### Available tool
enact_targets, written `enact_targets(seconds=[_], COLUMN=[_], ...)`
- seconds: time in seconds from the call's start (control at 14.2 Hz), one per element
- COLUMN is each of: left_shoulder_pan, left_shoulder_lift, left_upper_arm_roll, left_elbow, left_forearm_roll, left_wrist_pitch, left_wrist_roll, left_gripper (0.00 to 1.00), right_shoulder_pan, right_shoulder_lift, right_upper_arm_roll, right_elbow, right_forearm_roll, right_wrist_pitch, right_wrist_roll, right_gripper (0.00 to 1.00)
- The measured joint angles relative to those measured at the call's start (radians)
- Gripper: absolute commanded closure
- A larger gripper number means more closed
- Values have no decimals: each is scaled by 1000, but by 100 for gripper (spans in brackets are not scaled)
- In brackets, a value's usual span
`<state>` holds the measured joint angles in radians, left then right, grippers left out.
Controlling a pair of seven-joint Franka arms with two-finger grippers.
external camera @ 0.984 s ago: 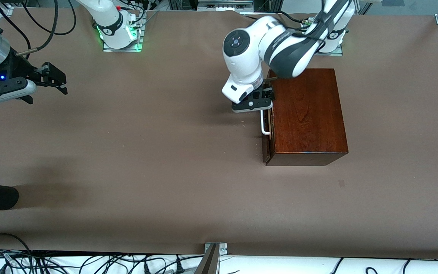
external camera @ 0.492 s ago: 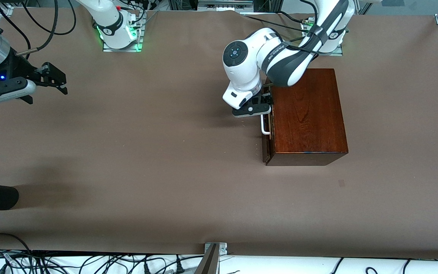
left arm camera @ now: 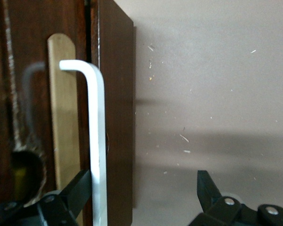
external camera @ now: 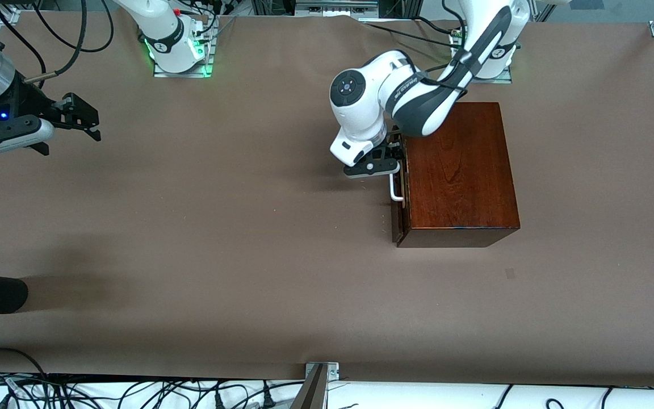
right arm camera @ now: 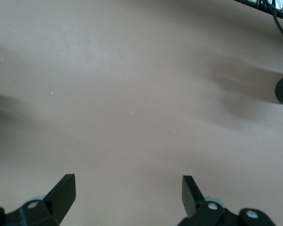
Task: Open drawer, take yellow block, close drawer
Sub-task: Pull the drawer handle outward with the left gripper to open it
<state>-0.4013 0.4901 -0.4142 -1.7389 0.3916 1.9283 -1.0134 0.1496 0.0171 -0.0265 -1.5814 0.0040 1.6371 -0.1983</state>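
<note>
Drawer [external camera: 399, 187] barely ajar, contents hidden; left tool [left arm camera: 144, 190] wide astride handle [left arm camera: 96, 141] (right tool [right arm camera: 127, 190] wide, waiting).

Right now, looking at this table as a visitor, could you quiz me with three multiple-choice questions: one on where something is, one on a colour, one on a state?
1. Where is the left gripper?
A. at the drawer's handle
B. over bare table
C. on top of the box

2. What colour is the drawer's handle?
A. black
B. white
C. yellow

3. How are the right gripper's fingers?
A. shut on a block
B. shut on nothing
C. open

Answers: 1 A, the left wrist view shows its fingers on either side of the handle. 2 B, the handle is white against the dark drawer front. 3 C, a wide gap shows over bare table.
</note>
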Motion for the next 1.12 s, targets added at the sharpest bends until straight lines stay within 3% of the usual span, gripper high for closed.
enact_targets(seconds=[0.49,0.84,1.12], left_shoulder_pan=[-33,-39,-99], left_shoulder_lift=[50,58,112], left_upper_arm_roll=[0,1,3], left_elbow=[-1,2,96], left_forearm_roll=[65,73,73], left_wrist_pitch=[25,112,127], left_wrist_roll=[-81,-98,-125], left_gripper=[0,0,0], right_shoulder_pan=[0,0,0], right_shoulder_lift=[0,0,0], right_upper_arm_roll=[0,-1,-1], right_elbow=[0,0,0], right_forearm_roll=[0,0,0], right_wrist_pitch=[0,0,0], right_wrist_roll=[0,0,0], right_gripper=[0,0,0])
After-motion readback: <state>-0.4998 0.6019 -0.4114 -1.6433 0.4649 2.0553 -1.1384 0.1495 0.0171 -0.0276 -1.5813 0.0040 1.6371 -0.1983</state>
